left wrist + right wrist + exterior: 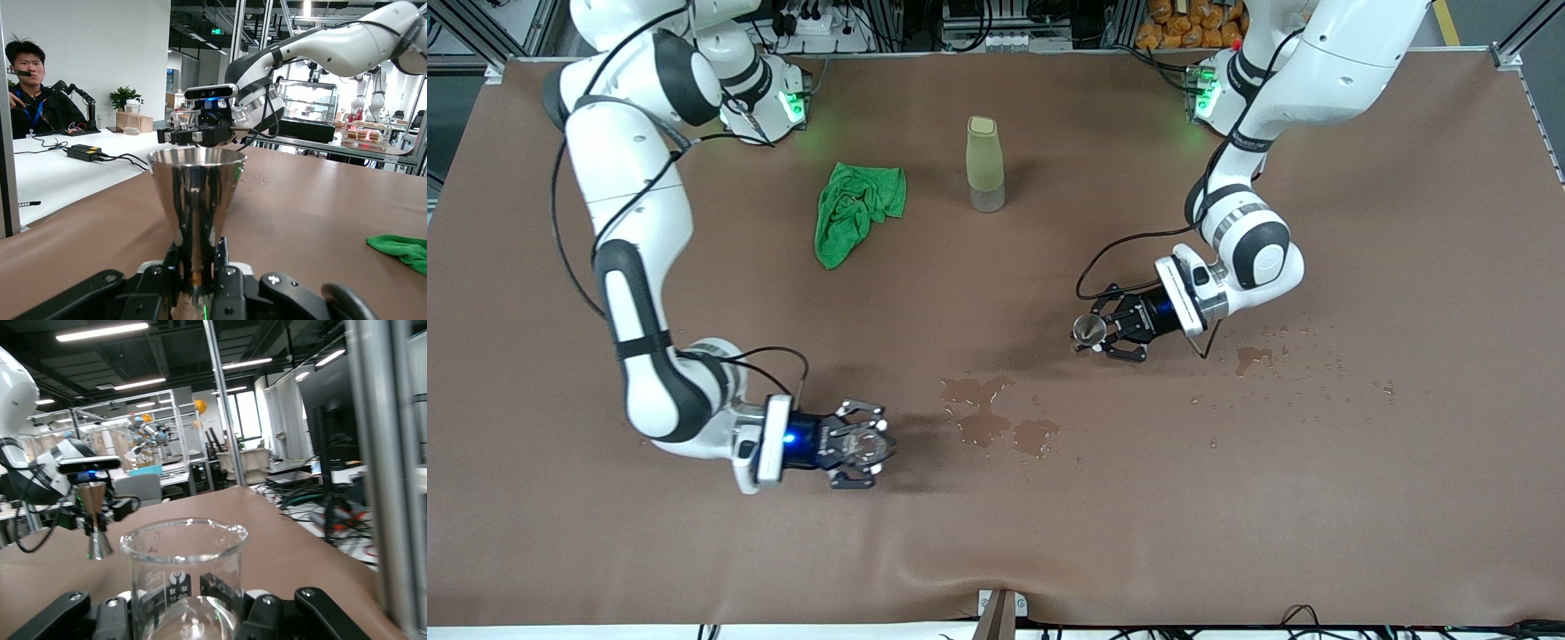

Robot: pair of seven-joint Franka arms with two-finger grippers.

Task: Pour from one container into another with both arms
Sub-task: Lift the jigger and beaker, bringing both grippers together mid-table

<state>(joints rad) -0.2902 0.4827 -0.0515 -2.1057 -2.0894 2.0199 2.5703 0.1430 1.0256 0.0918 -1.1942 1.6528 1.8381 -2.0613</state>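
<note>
Cups raised, pour yet to come

Fingers were clamped on both vessels. The left gripper [1104, 336] pinched the narrow stem of the silver jigger cup [195, 200], holding it upright over the brown table cover [1316, 498] toward the left arm's end. The right gripper [869, 453] was closed around the small clear glass beaker [185, 577], also upright, over the table toward the right arm's end. The two cups sat well apart, so the step in hand appeared to be the carry before pouring. The next move would call for bringing the beaker's lip above the jigger's rim, then tilting it slowly. Wet patches [987, 418] already stained the cover between the grippers. A green cloth [854, 213] and a tall olive-green bottle [985, 164] stood nearer the robots' bases, well clear of any likely path.
</note>
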